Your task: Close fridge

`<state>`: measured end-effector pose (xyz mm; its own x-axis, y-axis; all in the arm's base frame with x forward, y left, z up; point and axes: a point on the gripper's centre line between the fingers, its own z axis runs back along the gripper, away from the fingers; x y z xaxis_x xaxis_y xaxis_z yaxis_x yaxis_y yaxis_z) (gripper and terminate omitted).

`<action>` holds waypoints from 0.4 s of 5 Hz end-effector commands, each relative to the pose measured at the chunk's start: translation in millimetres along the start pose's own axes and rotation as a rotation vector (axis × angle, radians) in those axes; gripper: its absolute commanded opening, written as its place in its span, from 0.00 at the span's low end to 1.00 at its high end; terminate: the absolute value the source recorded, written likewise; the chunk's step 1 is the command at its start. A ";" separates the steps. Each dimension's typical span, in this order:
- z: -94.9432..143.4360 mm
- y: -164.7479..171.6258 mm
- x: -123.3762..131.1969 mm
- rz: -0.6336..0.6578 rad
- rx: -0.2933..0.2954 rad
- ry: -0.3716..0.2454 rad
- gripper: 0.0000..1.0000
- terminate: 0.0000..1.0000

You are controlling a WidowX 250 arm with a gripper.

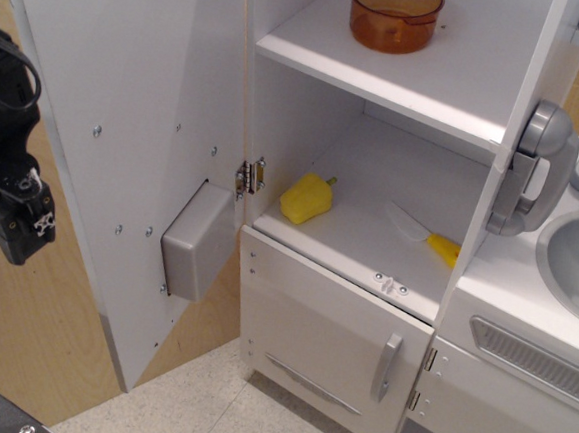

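— Where is the fridge (376, 133), and how does it stand?

— It fills the middle of my view, a tall white cabinet, and it stands wide open. Its tall door (125, 133) is swung out to the left, inner face toward the camera, with a grey box (197, 241) bulging from that face low down. A metal hinge (249, 176) joins door and cabinet.

— What is inside?

— On the upper shelf (461, 75) sits an orange translucent pot (396, 14). On the lower shelf (368, 233) lie a yellow toy piece (305, 199) and, well apart to its right, a utensil with a white blade and yellow handle (423, 235).

— And around it?

— Below the lower shelf is a shorter white door (325, 340), closed, with a small grey handle (386, 366). A grey toy phone (534, 168) hangs on the cabinet's right edge. Past that, a grey sink (577, 261) is set into the worktop (509, 294).

— Your fingers?

— My fingers (17, 217) hang at the far left, black, beyond the door's outer edge and apart from it. Only a dark block shows, so I cannot tell whether they are spread or pressed together. They hold nothing that I can see.
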<state>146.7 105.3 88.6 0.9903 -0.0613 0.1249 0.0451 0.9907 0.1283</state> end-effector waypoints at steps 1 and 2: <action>8.3 57.2 10.4 -0.002 -0.002 -0.067 1.00 0.00; 13.5 82.8 21.9 0.058 0.017 -0.070 1.00 0.00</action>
<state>169.9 179.3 105.8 0.9837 -0.0054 0.1800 -0.0145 0.9940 0.1088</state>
